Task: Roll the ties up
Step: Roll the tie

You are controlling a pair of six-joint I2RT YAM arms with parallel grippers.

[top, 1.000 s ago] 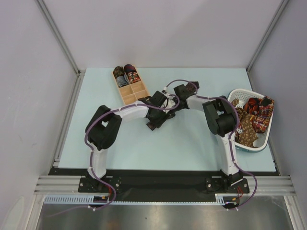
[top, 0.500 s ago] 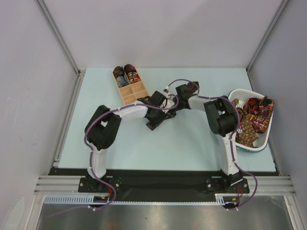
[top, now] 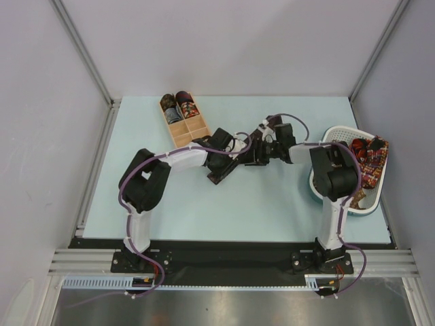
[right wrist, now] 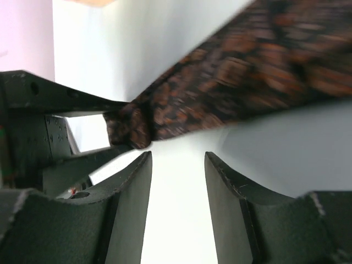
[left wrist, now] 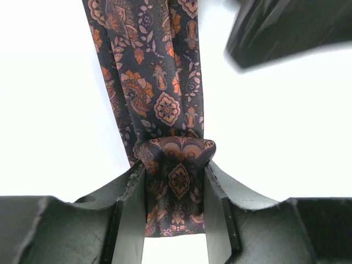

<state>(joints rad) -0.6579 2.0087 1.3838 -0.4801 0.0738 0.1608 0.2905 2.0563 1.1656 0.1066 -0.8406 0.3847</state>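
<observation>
imo with the left end effector (left wrist: 175,187) clamped on the tie (left wrist: 159,82) at its folded end and the right end effector (right wrist: 179,165) apart and empty at its 2 o'clock, I'd roll slow and tight, fabric straight.

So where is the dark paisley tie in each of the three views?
Top external: the tie is a short dark strip near the picture's centre.
Left wrist: the tie runs from low centre up to the top edge.
Right wrist: the tie is upper right, blurred, slanting down leftwards.
Shared landmark: the left gripper, shut on the tie's rolled end.
</observation>
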